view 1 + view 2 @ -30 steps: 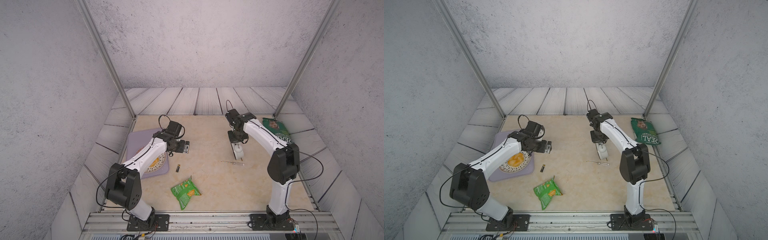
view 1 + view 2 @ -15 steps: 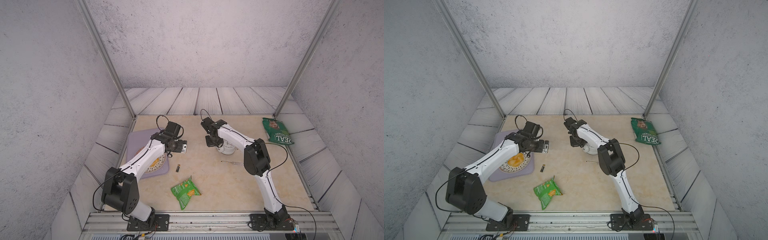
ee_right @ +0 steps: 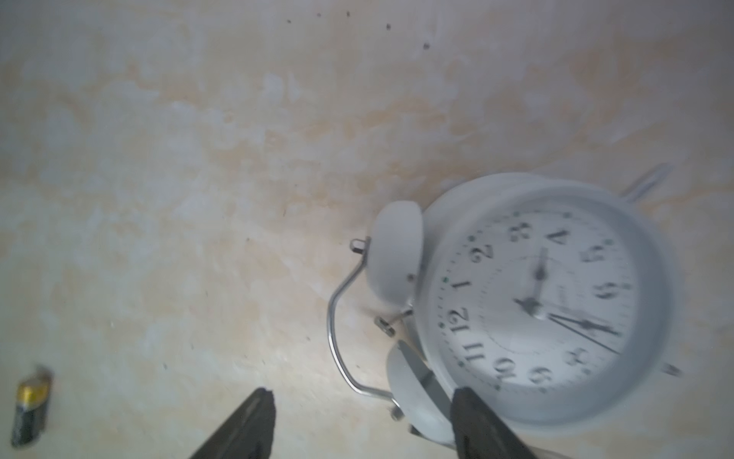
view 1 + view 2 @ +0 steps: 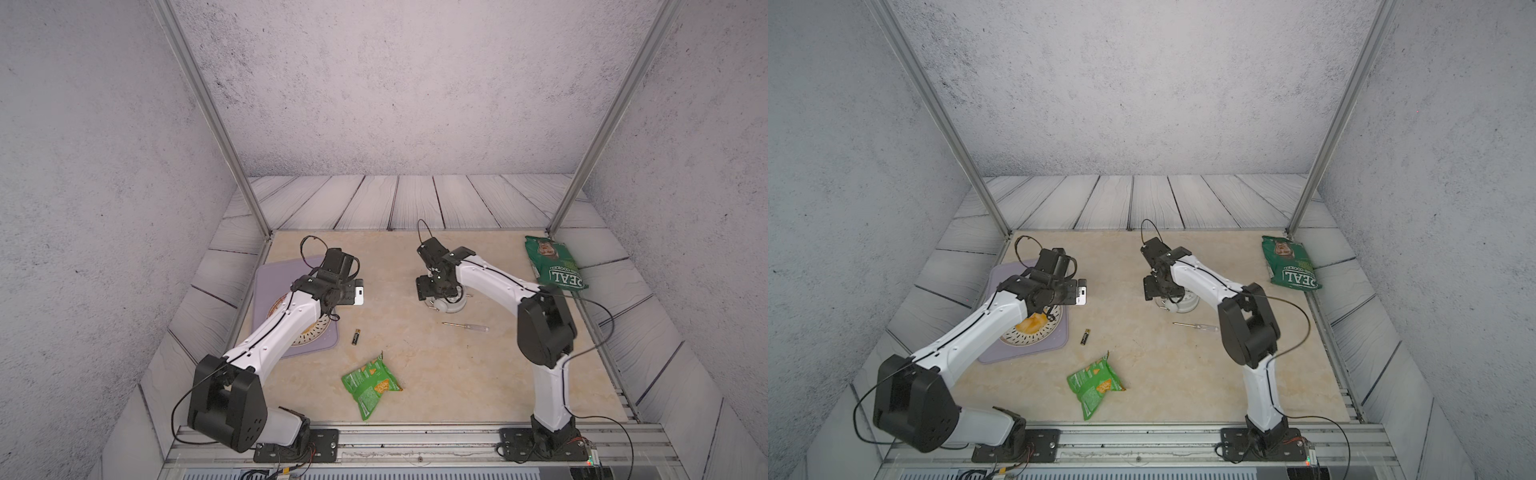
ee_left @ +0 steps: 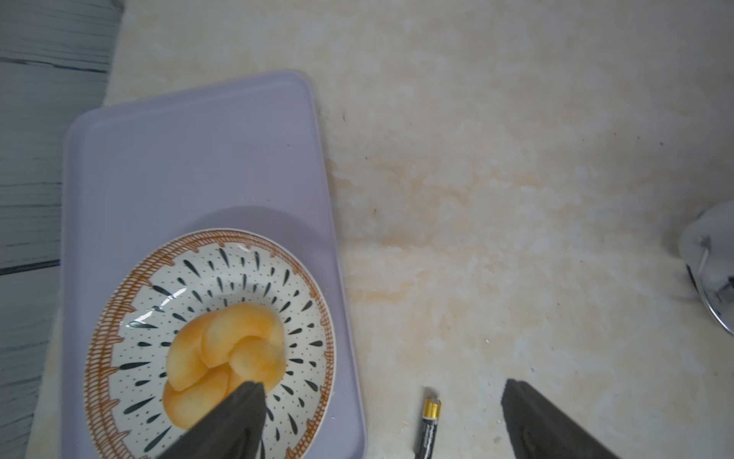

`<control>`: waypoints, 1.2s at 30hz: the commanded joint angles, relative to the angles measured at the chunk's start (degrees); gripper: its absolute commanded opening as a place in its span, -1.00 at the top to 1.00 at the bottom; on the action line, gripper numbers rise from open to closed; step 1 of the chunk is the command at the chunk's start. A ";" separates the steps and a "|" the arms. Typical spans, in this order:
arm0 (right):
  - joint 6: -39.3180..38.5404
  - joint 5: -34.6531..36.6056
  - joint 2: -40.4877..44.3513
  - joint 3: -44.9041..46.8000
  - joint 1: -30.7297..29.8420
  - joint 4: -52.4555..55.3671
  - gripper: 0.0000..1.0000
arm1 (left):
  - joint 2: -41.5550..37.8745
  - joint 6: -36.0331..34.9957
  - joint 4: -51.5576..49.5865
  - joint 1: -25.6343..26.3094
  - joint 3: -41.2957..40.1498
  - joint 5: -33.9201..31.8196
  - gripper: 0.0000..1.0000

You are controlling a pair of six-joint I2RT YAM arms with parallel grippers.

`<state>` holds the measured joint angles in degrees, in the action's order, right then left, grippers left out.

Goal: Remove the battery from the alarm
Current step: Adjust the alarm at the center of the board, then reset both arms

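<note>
Right wrist view: the right gripper (image 3: 363, 391) now has its jaws spread above the table (image 3: 198, 159). A second ago they were clamped on the alarm. The alarm (image 3: 544, 302) lies face up on the table, released. One black fingertip overlaps the rim by a bell, but whether they touch cannot be told.

In both top views the alarm (image 4: 451, 306) rests under this gripper, closer to the left arm than where it was carried a second ago. It is about where it was half a second ago. The right arm's elbow has swung back out to its own side.

The battery (image 4: 356, 336) is out of the alarm and lies on the table well apart from the right gripper, in the same place as before. The left gripper (image 5: 382, 383) has drawn back a little toward its own side. It hangs wide open and empty, with the battery (image 5: 429, 425) on the table below, between its fingers. The screwdriver (image 4: 465, 327), near the right gripper, has not moved.
</note>
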<state>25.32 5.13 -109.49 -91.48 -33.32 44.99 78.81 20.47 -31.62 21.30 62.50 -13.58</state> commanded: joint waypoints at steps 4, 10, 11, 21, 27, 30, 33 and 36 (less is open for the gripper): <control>-9.67 13.20 24.85 24.58 14.10 -21.92 -0.98 | -3.95 -0.14 17.97 -9.92 -11.09 -6.66 -0.98; -15.33 23.12 30.57 47.32 24.91 -46.24 -0.99 | 1.43 -15.61 39.85 -14.97 -21.37 -8.18 -0.98; -16.93 24.51 30.64 50.88 25.27 -53.11 -0.99 | 2.55 -18.53 45.29 -15.16 -23.15 -7.57 -0.99; -22.88 12.32 18.62 71.29 28.69 -103.90 -0.98 | 10.08 -22.38 83.77 -20.81 -39.79 14.99 -0.98; -21.94 4.91 19.45 66.63 31.38 -93.27 -0.99 | 9.44 -19.15 74.25 -22.44 -34.99 13.39 -0.99; -22.14 4.81 19.78 66.79 31.47 -92.99 -0.99 | 8.82 -19.38 73.55 -22.38 -35.20 13.48 -0.98; -22.22 4.80 19.25 67.36 31.48 -94.87 -0.99 | 8.68 -19.53 73.09 -21.60 -35.19 12.08 -0.98; -22.11 4.81 19.39 67.30 31.47 -94.56 -0.99 | 8.72 -20.03 73.45 -21.06 -35.35 11.04 -0.98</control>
<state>3.77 11.05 -89.17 -24.34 -2.00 -47.83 88.09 1.04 40.80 -0.19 26.85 -1.85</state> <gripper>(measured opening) 0.993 0.992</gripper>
